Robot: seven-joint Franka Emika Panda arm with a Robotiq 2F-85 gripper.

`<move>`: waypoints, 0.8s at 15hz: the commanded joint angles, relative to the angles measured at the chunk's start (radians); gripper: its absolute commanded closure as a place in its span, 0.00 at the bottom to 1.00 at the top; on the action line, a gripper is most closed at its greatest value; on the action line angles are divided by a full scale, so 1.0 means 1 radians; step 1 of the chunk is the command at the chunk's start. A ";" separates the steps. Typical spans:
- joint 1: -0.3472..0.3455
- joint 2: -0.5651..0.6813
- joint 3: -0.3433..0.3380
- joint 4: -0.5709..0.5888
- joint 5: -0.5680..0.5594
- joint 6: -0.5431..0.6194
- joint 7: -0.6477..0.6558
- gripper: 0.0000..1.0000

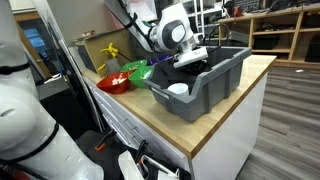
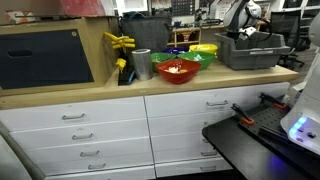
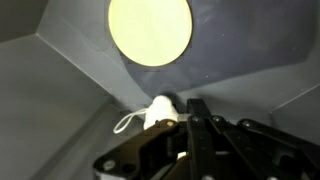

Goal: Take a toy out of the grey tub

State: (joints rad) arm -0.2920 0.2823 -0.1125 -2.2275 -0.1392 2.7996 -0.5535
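Observation:
The grey tub [image 1: 215,85] stands on the wooden counter and shows in both exterior views [image 2: 250,52]. My gripper [image 1: 190,62] reaches down inside it. In the wrist view the gripper [image 3: 180,118] sits low at the tub's floor, its dark fingers close together beside a small white toy [image 3: 161,108] with a thin white string. A pale yellow round disc [image 3: 150,30] lies on the tub's floor beyond it. A white object [image 1: 178,90] shows inside the tub at its near end.
A red bowl [image 1: 113,82], a green bowl [image 1: 137,72] and a blue bowl [image 2: 180,53] stand beside the tub. A metal cup [image 2: 141,64] and a yellow toy [image 2: 120,42] stand further along. The tub's sloped walls closely surround the gripper.

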 commanded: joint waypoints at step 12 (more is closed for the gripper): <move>-0.003 -0.102 -0.021 -0.055 0.009 0.052 -0.083 0.53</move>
State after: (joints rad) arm -0.2933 0.1526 -0.1192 -2.2912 -0.1330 2.8209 -0.6088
